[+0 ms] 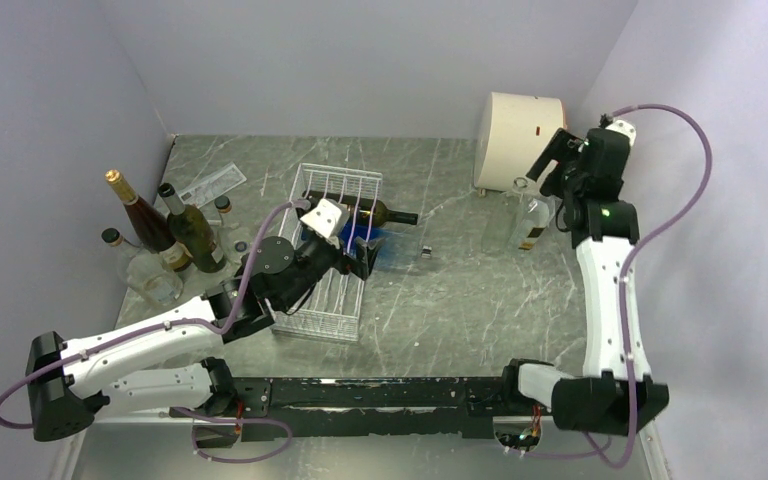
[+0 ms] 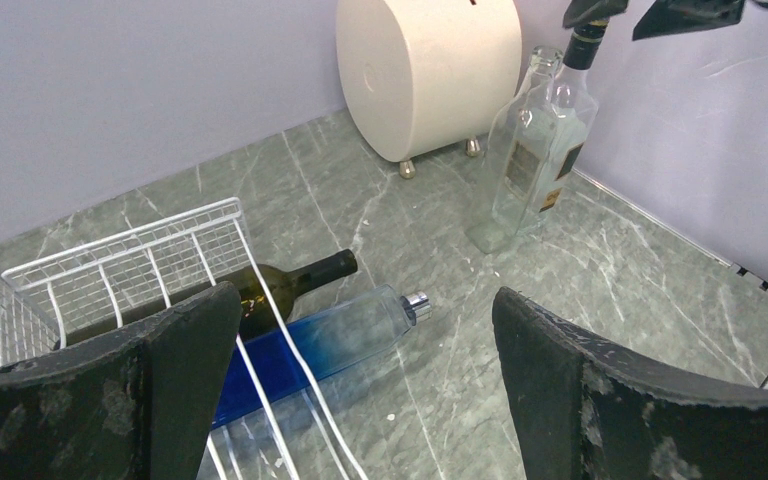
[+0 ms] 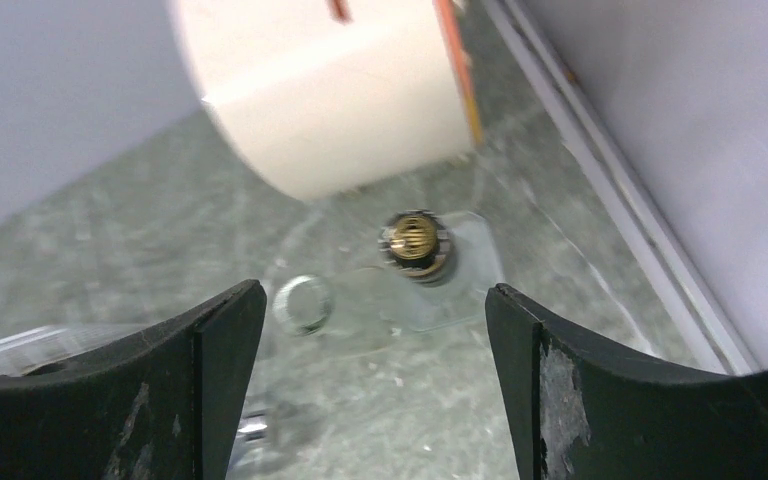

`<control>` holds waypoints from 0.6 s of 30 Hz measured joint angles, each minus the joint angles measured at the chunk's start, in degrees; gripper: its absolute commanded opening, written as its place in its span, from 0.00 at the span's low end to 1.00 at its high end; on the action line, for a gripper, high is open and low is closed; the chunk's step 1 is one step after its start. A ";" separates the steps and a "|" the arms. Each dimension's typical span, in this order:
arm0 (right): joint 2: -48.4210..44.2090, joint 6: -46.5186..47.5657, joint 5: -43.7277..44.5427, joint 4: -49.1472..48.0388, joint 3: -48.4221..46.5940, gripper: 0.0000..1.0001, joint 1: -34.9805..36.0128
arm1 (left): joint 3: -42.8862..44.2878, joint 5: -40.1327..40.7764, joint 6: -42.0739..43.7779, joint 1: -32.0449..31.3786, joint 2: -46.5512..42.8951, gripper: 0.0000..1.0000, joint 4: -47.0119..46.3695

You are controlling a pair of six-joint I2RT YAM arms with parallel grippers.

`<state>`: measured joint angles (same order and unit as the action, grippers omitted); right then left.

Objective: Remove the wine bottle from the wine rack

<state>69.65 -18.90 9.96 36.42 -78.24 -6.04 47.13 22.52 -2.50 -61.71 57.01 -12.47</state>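
**Both grippers spread, dark bottle lying in the rack**

The left arm reaches low and diagonally from its base at the near-left corner, forearm over the near half of the white wire wine rack point(image 1: 322, 322) and wrist aimed toward the far right. The left gripper point(image 2: 365, 296) stands wide apart and holds nothing. Its two black fingers point(image 2: 175, 385) frame the scene rather than touch it.

The dark green glass wine bottle point(image 2: 292, 284) lies on its side across the rack's far end – its neck pokes out over the right-hand rail. A blue translucent bottle with a silver cap point(image 2: 332, 336) lies just beside it, nearer the gripper and partly under the rack's wires.

The right arm rises steeply from the near-right corner and bends at the elbow, its wrist tipped downward near the cream cylindrical drum point(image 1: 520, 138). The right gripper point(image 3: 375, 290) is also spread and empty (the wrist view is blurred), poised over a clear square glass bottle with a gold-topped cap point(image 3: 415, 240) that stands upright – beside it, an open-mouthed clear bottle point(image 3: 302, 304).

Several upright bottles point(image 1: 165, 235) cluster at the table's left.
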 measured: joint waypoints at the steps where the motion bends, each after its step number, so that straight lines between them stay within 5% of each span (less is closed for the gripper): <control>1: -1.44 0.02 -1.44 -0.61 0.00 0.85 0.00 | 0.00 0.04 0.11 0.00 0.20 0.99 0.00; 10: -10.99 -3.32 -28.57 -15.58 5.38 0.88 2.34 | 0.00 1.20 0.68 0.00 1.33 0.99 -0.04; 18: 5.16 -0.46 -23.21 -11.80 8.37 0.92 34.25 | -0.59 4.31 1.92 0.00 1.51 0.99 -0.83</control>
<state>74.81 -19.35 -13.26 24.62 -69.87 28.21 46.54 26.83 -0.58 -61.71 58.52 -13.30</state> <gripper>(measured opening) 0.916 0.994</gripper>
